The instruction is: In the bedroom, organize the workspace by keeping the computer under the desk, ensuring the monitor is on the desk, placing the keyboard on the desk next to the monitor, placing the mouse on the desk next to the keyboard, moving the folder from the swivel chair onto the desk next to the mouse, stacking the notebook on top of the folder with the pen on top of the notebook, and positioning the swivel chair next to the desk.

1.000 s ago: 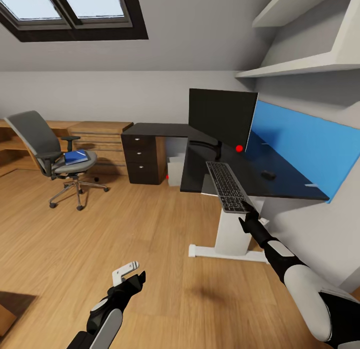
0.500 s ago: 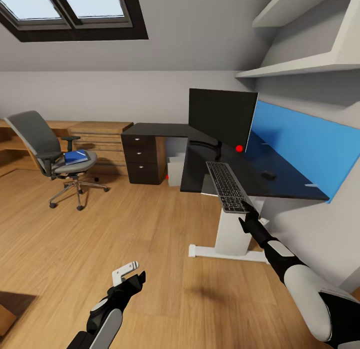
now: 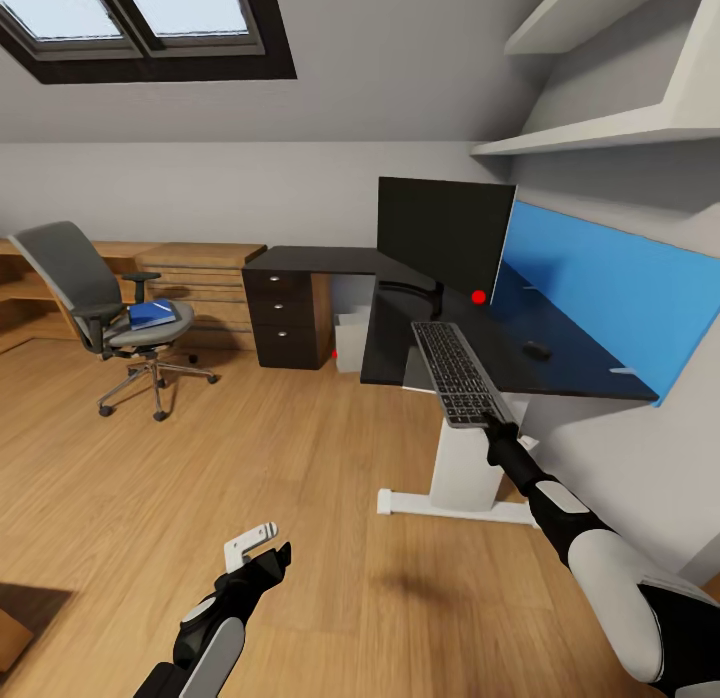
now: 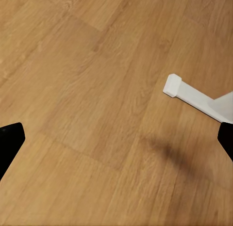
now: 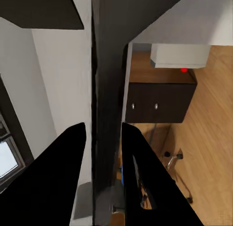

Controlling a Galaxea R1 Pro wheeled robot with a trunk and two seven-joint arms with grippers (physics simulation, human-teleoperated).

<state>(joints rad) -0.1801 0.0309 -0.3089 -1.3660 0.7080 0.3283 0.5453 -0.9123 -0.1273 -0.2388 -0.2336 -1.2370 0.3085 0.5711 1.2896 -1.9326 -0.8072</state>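
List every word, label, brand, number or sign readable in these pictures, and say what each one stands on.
No readable text in any view.
Keyboard: key legends too small and blurred to read.
Monitor: screen dark, a red dot at its lower corner, no brand legible.
Computer: a red light, no lettering.
Folder on the chair: plain blue cover, no legible label.
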